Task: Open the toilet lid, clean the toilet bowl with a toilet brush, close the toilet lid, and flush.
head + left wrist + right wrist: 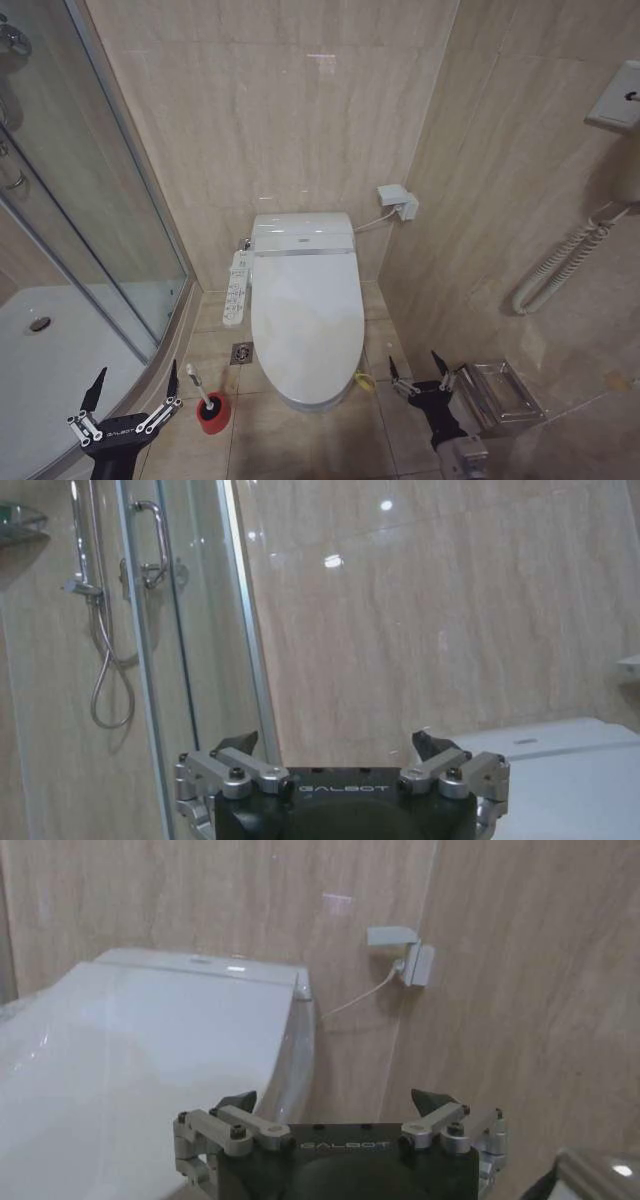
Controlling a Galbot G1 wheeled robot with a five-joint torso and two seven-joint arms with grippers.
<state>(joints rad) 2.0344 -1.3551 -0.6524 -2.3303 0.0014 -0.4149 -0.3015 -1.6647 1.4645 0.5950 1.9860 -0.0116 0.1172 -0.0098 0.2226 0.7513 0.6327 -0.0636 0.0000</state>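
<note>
On the far left, the curved glass shower enclosure [100,200] stands beside the toilet, with the white shower tray [50,360] below it. The left gripper [132,395] hovers low over the floor near the shower's edge, its fingers spread apart and holding nothing. Just beside it on the floor tiles, the toilet brush [198,385] stands upright in its red cup holder [211,413], close to the floor drain [241,352]. A long white button-panel [237,285] runs along the toilet's left flank.

In the middle, the toilet lid [305,315] lies flat and closed, so the toilet bowl is covered and any stains cannot be judged. On the right, the right gripper [418,377] hangs beside the front of the toilet, fingers also released and empty, near a metal holder [497,392] on the wall. A wall socket [400,203] sits behind the toilet.

By my reading, the task is at its very first step: nothing has been opened. The next move calls for a gripper to reach the lid's front edge, get fingers under the rim and swing it up toward the wall.

The lid's front lip is hard to make out from above, and both arms are cut off at the lower edge of the head view.
</note>
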